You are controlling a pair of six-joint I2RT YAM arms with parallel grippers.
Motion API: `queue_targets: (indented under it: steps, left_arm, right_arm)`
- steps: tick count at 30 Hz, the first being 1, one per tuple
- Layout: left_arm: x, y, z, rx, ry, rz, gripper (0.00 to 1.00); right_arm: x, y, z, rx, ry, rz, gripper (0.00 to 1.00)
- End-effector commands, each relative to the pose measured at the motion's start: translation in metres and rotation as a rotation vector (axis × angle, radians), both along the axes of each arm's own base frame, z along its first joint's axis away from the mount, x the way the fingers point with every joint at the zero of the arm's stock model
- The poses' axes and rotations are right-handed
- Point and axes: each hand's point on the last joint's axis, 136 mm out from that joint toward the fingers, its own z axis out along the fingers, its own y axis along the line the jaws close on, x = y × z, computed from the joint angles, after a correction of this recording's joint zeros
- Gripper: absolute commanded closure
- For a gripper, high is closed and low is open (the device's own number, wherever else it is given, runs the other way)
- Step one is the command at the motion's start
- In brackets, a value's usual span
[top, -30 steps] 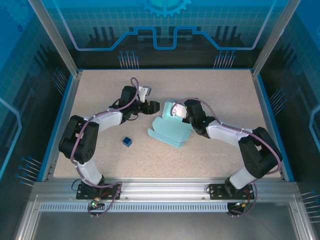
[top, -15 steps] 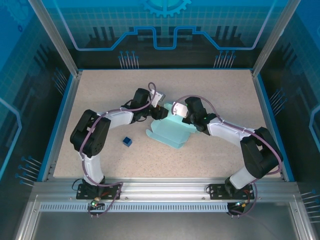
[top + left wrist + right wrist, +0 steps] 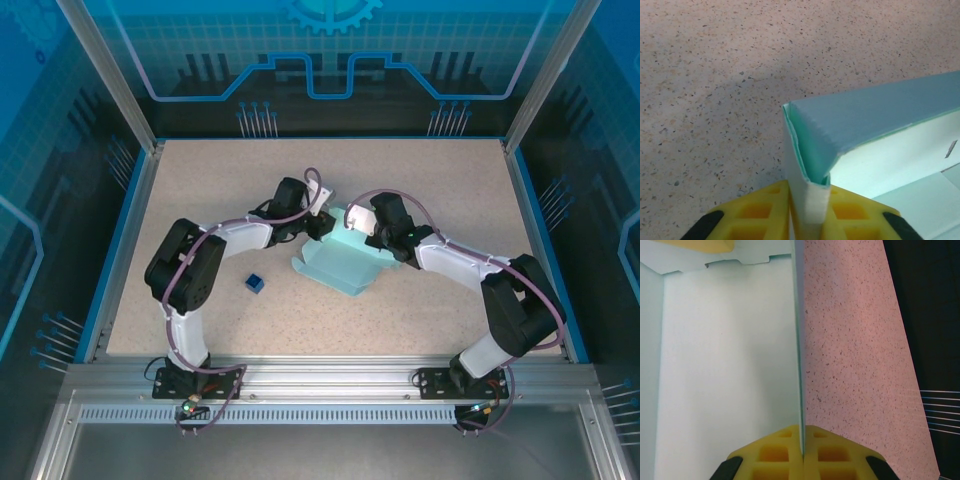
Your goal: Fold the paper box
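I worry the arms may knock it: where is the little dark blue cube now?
In the top view the dark blue cube lies on the table, left of centre, left of the paper box and not touching it.

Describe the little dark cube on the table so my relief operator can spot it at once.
On the speckled beige table, look beside the bent elbow of the left arm. The dark blue cube lies loose there, between that arm and the paper box. It is tiny and deep blue; the box is large, pale, partly folded card.
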Motion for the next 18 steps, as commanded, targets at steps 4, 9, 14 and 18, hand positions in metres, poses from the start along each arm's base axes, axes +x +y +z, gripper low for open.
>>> queue_targets:
  steps: [4,9,14,18]
  left_arm:
    - [0.011,0.006,0.007,0.058,-0.051,0.069,0.9]
    - [0.014,0.02,0.018,0.105,-0.079,0.152,0.94]
    - [0.012,0.034,0.027,0.118,-0.073,0.241,0.96]
    - [0.008,0.04,0.034,0.095,-0.039,0.296,0.97]
  right_arm:
    - [0.007,0.007,0.025,0.072,-0.042,-0.007,1.0]
    - [0.008,0.004,0.032,0.107,-0.03,-0.059,0.86]
    - [0.0,0.012,0.044,0.201,0.019,-0.093,0.57]
    - [-0.015,0.029,0.062,0.311,0.053,-0.098,0.48]
